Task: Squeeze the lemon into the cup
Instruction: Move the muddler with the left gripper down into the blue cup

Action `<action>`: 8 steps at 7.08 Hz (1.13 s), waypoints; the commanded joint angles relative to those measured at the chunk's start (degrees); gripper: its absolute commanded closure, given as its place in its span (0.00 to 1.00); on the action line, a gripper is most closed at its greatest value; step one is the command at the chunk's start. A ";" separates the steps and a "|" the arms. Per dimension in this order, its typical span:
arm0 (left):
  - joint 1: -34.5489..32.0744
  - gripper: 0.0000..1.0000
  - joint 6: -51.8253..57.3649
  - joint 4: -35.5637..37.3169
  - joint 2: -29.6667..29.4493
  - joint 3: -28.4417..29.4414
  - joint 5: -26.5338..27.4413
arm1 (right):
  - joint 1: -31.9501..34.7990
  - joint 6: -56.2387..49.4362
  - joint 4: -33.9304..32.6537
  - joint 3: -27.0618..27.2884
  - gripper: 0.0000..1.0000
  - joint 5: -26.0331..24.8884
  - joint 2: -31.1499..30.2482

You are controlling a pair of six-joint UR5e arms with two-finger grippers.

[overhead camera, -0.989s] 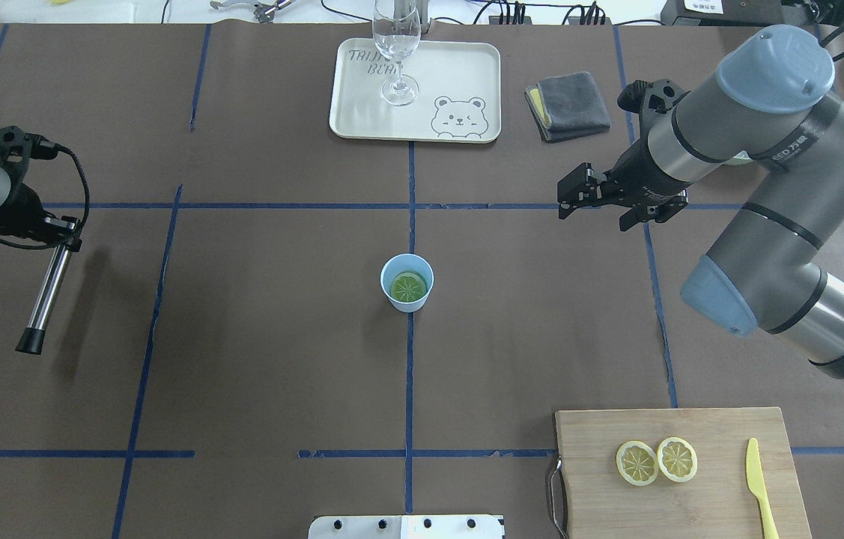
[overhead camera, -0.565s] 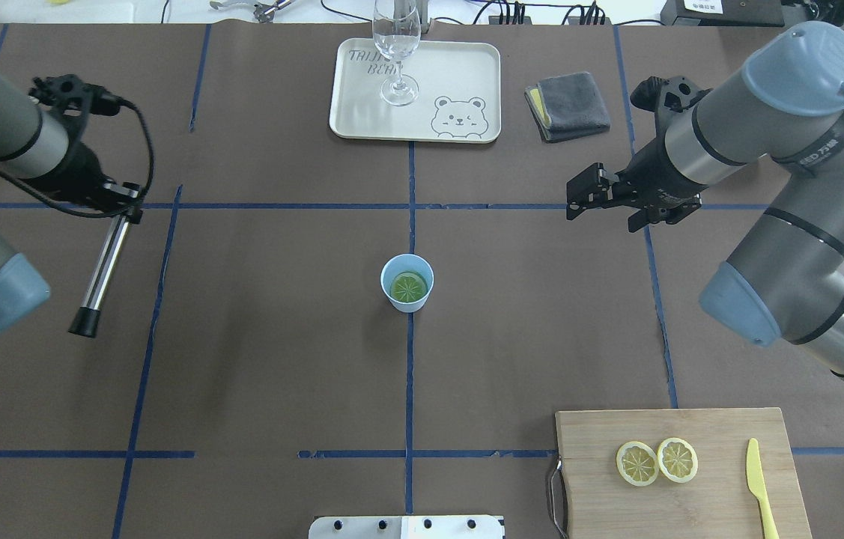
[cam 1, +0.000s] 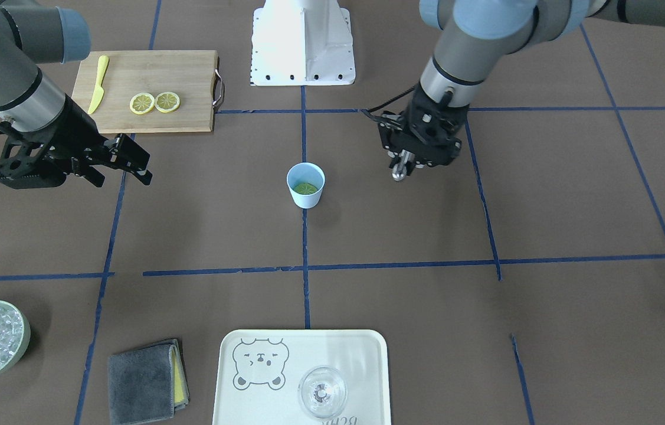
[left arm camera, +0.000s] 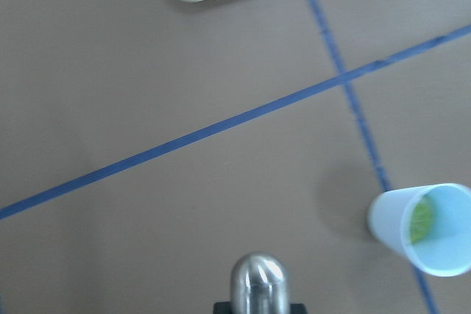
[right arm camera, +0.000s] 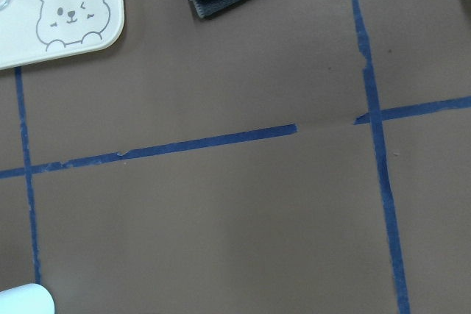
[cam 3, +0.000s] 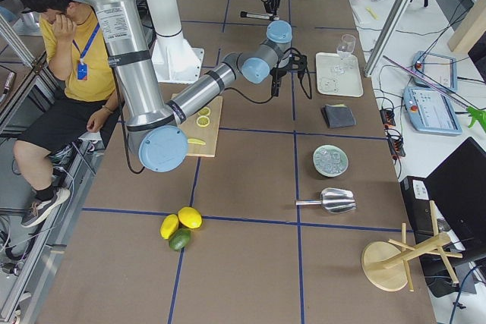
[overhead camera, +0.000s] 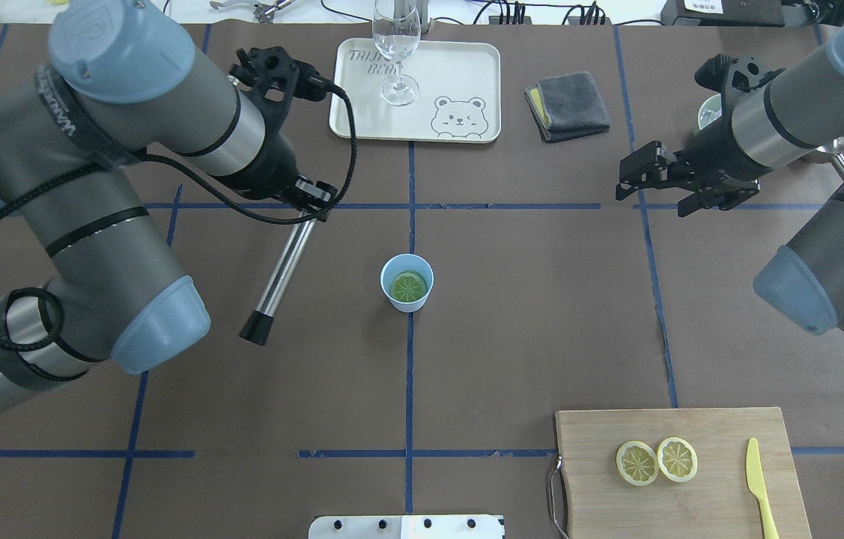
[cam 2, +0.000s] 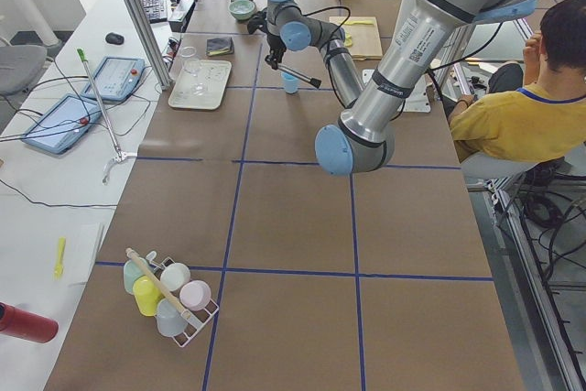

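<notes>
Lemon slice (overhead camera: 408, 287) lies flat in the bottom of the cup (overhead camera: 410, 308), upright at the middle of the table (overhead camera: 526, 322). Two more slices (overhead camera: 637, 463) sit side by side on the cutting board (overhead camera: 691, 509), at 4 o'clock from the cup.

The overhead view shows the full metal rod (overhead camera: 281, 269), its shaft slanting to a black tip at 7 o'clock from the left gripper (overhead camera: 311, 206). The front view shows only the rod's rounded steel end under the jaws. The front view also shows the ice bowl (cam 1: 19, 348) whole; overhead, the right arm covers most of it. The left wrist view has the cup at 3 o'clock of the rod end, slice inside. The right wrist view catches just a sliver of the cup at the lower-left corner.

Left gripper is clamped on the rod near its steel end, at 10 o'clock from the cup and apart from it. Right gripper (overhead camera: 622, 180) is at 2 o'clock from the cup and well apart, fingers spread wide, holding nothing.
</notes>
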 commanded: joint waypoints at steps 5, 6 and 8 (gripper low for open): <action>23.54 1.00 0.33 -62.59 8.09 7.04 62.58 | 1.12 -0.73 0.04 -0.35 0.00 -0.13 -2.69; 24.60 1.00 5.84 -67.97 7.74 7.93 67.98 | 1.12 -0.73 0.04 -0.35 0.00 -0.13 -2.78; 25.13 1.00 6.95 -68.20 5.64 12.57 71.54 | 1.03 -0.64 0.04 -0.35 0.00 -0.13 -2.87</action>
